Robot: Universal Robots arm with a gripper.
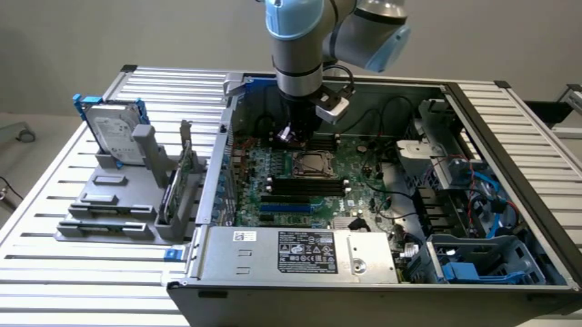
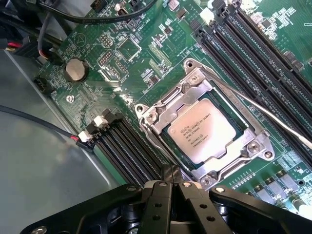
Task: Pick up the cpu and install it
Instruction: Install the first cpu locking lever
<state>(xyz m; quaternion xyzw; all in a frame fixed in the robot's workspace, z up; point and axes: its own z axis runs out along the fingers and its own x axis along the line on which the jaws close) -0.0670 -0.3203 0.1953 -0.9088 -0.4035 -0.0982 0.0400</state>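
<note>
Silver-grey cpu [image 2: 204,130] lying flat and square inside the metal frame of the motherboard socket [image 2: 151,117], apparently seated so its contacts meet the socket's. The gripper [image 2: 173,181], fingers closed on nothing, hangs just beside the frame. In the exterior view the socket lies at five o'clock of the gripper, and the hard drive [image 1: 116,129] stands at nine o'clock on the counter [image 1: 27,272].

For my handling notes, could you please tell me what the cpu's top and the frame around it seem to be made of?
The cpu: a pale silver-grey metal top with a matte, faintly brushed look and dark printed text; likely plated metal. The socket frame: bright bare metal, probably stamped steel, judging by its glinting folded edges and screw heads.
</note>
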